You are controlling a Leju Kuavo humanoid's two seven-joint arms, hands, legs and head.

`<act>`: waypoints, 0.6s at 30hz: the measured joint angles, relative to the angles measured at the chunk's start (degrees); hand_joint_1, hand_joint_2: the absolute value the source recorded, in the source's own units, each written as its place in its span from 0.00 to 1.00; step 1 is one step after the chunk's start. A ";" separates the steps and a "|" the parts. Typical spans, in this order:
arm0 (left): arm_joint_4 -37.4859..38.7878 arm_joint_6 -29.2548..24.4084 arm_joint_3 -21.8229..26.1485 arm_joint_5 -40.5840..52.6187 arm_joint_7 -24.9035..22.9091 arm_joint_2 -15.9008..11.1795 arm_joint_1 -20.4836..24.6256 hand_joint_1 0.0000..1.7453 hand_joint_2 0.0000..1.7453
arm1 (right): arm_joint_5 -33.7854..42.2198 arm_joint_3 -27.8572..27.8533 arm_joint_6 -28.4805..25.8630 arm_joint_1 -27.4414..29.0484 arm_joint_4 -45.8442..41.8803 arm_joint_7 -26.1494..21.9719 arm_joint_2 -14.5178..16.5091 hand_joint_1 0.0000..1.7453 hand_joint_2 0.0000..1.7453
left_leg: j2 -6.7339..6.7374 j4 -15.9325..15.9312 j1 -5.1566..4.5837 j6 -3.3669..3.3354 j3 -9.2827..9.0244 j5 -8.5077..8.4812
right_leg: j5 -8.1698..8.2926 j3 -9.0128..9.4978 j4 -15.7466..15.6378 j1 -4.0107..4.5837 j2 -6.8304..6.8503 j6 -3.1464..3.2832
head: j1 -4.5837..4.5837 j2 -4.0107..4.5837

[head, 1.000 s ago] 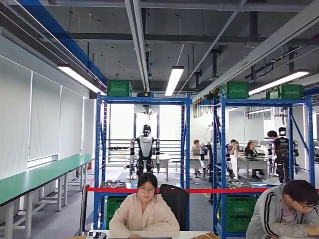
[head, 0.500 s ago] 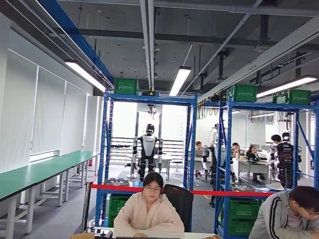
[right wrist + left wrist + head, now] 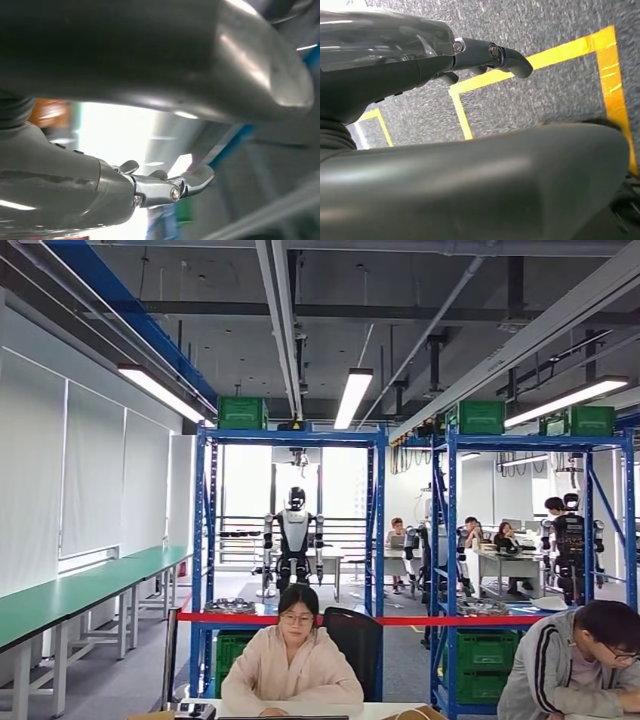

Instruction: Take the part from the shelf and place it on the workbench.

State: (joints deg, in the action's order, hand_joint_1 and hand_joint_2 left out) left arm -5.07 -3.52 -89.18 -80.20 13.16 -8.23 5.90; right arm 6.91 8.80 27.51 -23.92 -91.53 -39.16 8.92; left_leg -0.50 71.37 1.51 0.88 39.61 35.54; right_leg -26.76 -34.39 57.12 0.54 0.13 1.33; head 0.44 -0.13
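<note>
Step in hand looks like the approach: nothing is picked yet, and the robot stands well back from the blue shelf, with a desk and a seated person between. Best to walk around the desk, keep clear of the red tape barrier and square up before raising an arm. The part looks like one of the round metal pieces on the shelf's lower level, too small to confirm. The green workbench runs along the left wall. Left hand hangs over floor tape, fingers extended, holding nothing; right hand likewise empty, fingers out.
</note>
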 joint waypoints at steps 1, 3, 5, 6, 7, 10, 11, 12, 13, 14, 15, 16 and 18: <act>0.00 -0.01 0.00 -0.13 0.08 -0.03 -0.03 0.00 0.00 | 1.06 -0.51 1.38 1.45 -3.05 -0.08 0.34 0.00 0.00 | 0.01 2.45 0.01 0.15 1.08 0.69 | -0.02 0.03 0.09 0.02 0.01 0.04 | 0.00 0.00; 0.00 -0.08 0.00 -0.42 0.10 -0.07 -0.04 0.00 0.00 | 2.27 -1.12 3.60 4.38 -9.13 -0.40 0.94 0.00 0.00 | 0.04 1.19 0.11 0.45 0.35 -0.99 | -0.12 0.01 0.45 -0.06 -0.06 -0.06 | 0.00 0.00; 0.00 -0.15 0.00 -0.71 0.10 -0.10 0.04 0.00 0.00 | 2.72 -1.41 5.34 6.86 -14.34 -0.65 1.44 0.00 0.00 | 0.07 -6.01 0.30 0.66 -3.36 -4.37 | -0.48 -0.17 1.16 -0.13 -0.22 -0.50 | 0.00 0.00; 0.00 -0.16 0.00 -0.85 0.09 -0.11 0.09 0.00 0.00 | 2.78 -1.50 6.13 7.88 -16.37 -0.66 1.65 0.00 0.00 | 0.02 -8.88 0.35 0.57 -4.79 -5.42 | -0.69 -0.37 1.67 -0.06 -0.33 -0.77 | 0.00 0.00; 0.00 -0.16 0.00 -1.03 0.05 -0.13 0.11 0.00 0.00 | 2.81 -1.55 7.04 8.96 -18.23 -0.67 1.87 0.00 0.00 | -0.03 -10.54 0.32 0.41 -5.61 -5.89 | -0.83 -0.56 2.07 0.01 -0.41 -1.07 | 0.01 0.00; 0.00 -0.25 0.00 -1.81 -0.06 -0.14 -0.03 0.00 0.00 | 2.67 -1.63 10.26 12.40 -22.81 -0.67 2.57 0.00 0.00 | -0.11 -11.01 -0.03 -0.58 -5.64 -6.30 | -0.72 -0.80 2.36 -0.18 -0.49 -1.81 | 0.02 0.00; 0.00 -0.29 0.01 -2.07 -0.07 -0.14 -0.06 0.00 0.00 | 2.55 -1.67 11.32 13.50 -23.95 -0.67 2.84 0.00 0.00 | -0.04 -11.10 -0.04 -1.01 -5.56 -6.55 | -1.23 -0.90 2.67 -0.30 -0.48 -2.08 | 0.02 0.00; 0.00 -0.33 0.04 -2.33 -0.07 -0.14 -0.08 0.00 0.00 | 2.40 -1.73 12.35 14.54 -24.96 -0.67 3.10 0.00 0.00 | 0.04 -11.19 0.01 -1.45 -5.40 -6.83 | -2.52 -1.23 3.78 -0.41 -0.46 -2.36 | 0.02 0.00; 0.00 -0.39 0.08 -2.59 -0.06 -0.14 -0.08 0.00 0.00 | 2.28 -1.79 13.28 15.56 -25.76 -0.67 3.36 0.00 0.00 | 0.15 -11.27 0.08 -1.84 -5.18 -7.10 | -4.52 -1.85 5.87 -0.53 -0.43 -2.63 | 0.02 0.00; 0.00 -0.44 0.14 -2.88 -0.06 -0.14 -0.09 0.00 0.00 | 2.17 -1.83 14.15 16.61 -26.47 -0.67 3.61 0.00 0.00 | 0.23 -11.26 0.03 -2.09 -4.92 -7.33 | -7.10 -2.76 9.12 -0.65 -0.40 -2.90 | 0.02 0.00; 0.00 -0.49 0.19 -3.09 -0.07 -0.14 -0.14 0.00 0.00 | 2.10 -1.85 14.90 17.63 -27.01 -0.67 3.84 0.00 0.00 | 0.32 -11.26 -0.03 -2.23 -4.62 -7.57 | -9.50 -3.76 12.86 -0.78 -0.39 -3.09 | 0.02 0.00; 0.00 -0.54 0.22 -3.28 -0.11 -0.15 -0.18 0.00 0.00 | 2.07 -1.87 15.65 18.59 -27.40 -0.67 4.05 0.00 0.00 | 0.39 -11.25 -0.13 -2.29 -4.29 -7.83 | -11.12 -4.40 15.94 -0.87 -0.38 -3.22 | 0.02 0.00; 0.00 -0.60 0.26 -3.65 -0.21 -0.16 -0.23 0.00 0.00 | 1.98 -2.01 17.51 20.27 -27.93 -0.67 4.46 0.00 0.00 | 0.46 -11.24 -0.33 -2.25 -3.58 -8.44 | -11.29 -2.97 16.68 -0.94 -0.38 -3.17 | 0.02 0.00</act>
State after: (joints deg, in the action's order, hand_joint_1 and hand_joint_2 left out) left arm -5.07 -4.12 -88.92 -83.85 12.95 -8.39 5.66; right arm 8.89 6.79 45.02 -3.65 -119.47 -39.82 13.38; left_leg -0.04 60.13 1.18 -1.37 36.04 27.09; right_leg -38.05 -37.36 73.80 -0.40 -0.26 -1.84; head 0.46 -0.13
